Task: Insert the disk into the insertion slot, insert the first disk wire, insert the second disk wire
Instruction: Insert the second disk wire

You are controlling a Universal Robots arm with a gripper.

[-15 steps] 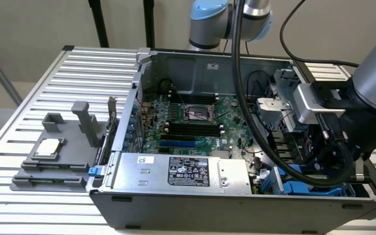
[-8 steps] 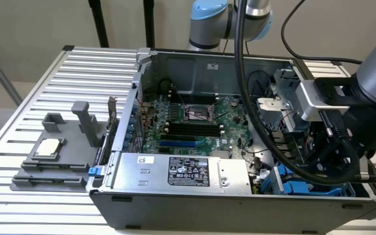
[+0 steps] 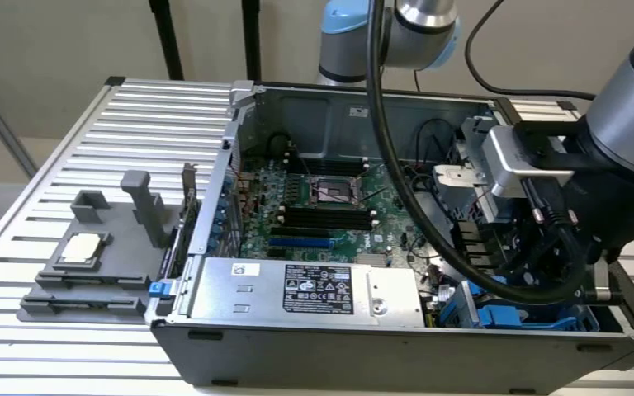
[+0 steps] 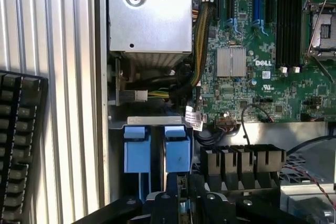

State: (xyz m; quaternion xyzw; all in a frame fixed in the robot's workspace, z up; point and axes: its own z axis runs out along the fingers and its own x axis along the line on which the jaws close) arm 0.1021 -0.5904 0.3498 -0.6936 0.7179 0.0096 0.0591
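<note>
The open computer case [image 3: 405, 346] lies on a slatted table. The insertion slot [image 3: 510, 318] is the dark bay with blue plastic parts at the case's near corner, on the exterior view's right. In the wrist view two bright blue tabs [image 4: 136, 150] [image 4: 177, 148] stand side by side in that bay. My gripper [image 3: 521, 276] hangs low over the bay, its black body [image 4: 181, 205] just short of the second blue tab. A thin dark edge with a sliver of green board runs from that tab toward the gripper. The disk's silver face and white label are hidden.
A large silver box with a black-and-white label [image 3: 311, 289] [image 4: 149, 14] fills the case's front beside the bay. The green motherboard [image 3: 328, 206] [image 4: 262, 66], loose cables [image 4: 197, 40] and a black connector block [image 4: 241, 163] surround it. A grey fixture with a small square chip [image 3: 80, 247] and a keyboard [image 4: 21, 145] lie outside.
</note>
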